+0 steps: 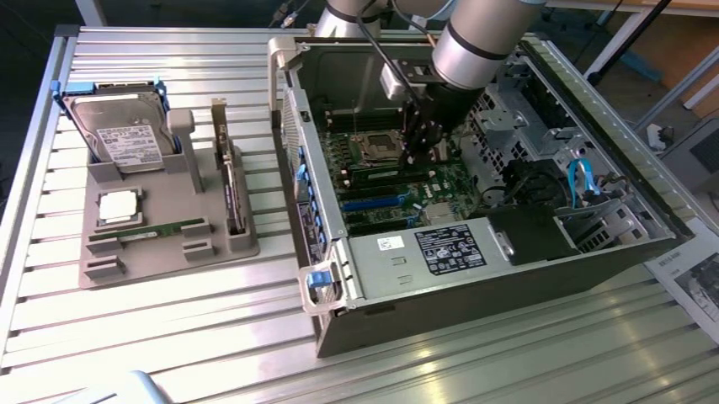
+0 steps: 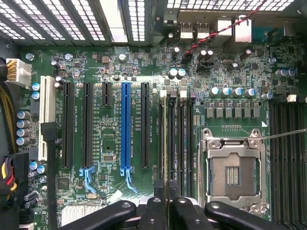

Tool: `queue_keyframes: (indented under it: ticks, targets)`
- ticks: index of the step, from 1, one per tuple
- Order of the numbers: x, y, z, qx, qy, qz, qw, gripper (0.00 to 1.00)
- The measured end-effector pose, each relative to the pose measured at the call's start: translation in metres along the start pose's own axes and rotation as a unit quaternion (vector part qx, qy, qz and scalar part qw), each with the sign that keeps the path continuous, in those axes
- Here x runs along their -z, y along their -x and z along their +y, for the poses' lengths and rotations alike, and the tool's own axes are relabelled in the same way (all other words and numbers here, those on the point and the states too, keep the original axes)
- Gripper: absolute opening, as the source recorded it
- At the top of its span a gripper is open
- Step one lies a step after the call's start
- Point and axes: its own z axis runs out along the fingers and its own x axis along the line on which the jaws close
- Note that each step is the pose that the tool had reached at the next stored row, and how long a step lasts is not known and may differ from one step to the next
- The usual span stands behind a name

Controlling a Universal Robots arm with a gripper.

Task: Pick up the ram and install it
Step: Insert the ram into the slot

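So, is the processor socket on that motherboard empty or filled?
Empty: the socket shows bare contacts inside its metal frame, no chip seated.

Slatted metal desk (image 1: 168, 337). Open PC case (image 1: 472, 290) lies on its side on it, motherboard (image 2: 115, 72) exposed: open CPU socket (image 2: 233, 172), blue slot (image 2: 125, 124) between black slots, white slot (image 2: 46, 103) near the board's edge, red-black twisted wire (image 2: 225, 26). Labelled power supply (image 1: 450, 248) at the case's near end, blue cable (image 1: 578, 181) by the drive bays. To the exterior view's left, close beside the case, gray holder (image 1: 168, 252) with hard drive (image 1: 126, 139) standing, silver processor (image 1: 118, 206) lying flat, expansion card (image 1: 231, 181) on edge.
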Motion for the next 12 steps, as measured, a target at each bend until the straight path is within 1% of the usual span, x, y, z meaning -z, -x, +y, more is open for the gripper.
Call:
queue_keyframes:
  ticks: [3,5,6,7,9,12]
  targets:
    - [0.0004,-0.0001,-0.0001,0.0,0.0014,-0.0003,1.0,0.12]
    - [0.0009,-0.0001,-0.0004,0.0,0.0033,-0.0005,1.0,0.12]
    - [0.0009,-0.0002,-0.0004,0.0,0.0034,-0.0005,1.0,0.12]
    - [0.0024,-0.0002,-0.0002,0.0,0.0048,-0.0003,1.0,0.12]
    - [0.0052,0.0,0.0001,0.0,0.0063,-0.0005,1.0,0.12]
    - [0.0072,0.0001,0.0,0.0,0.0074,-0.0006,1.0,0.12]
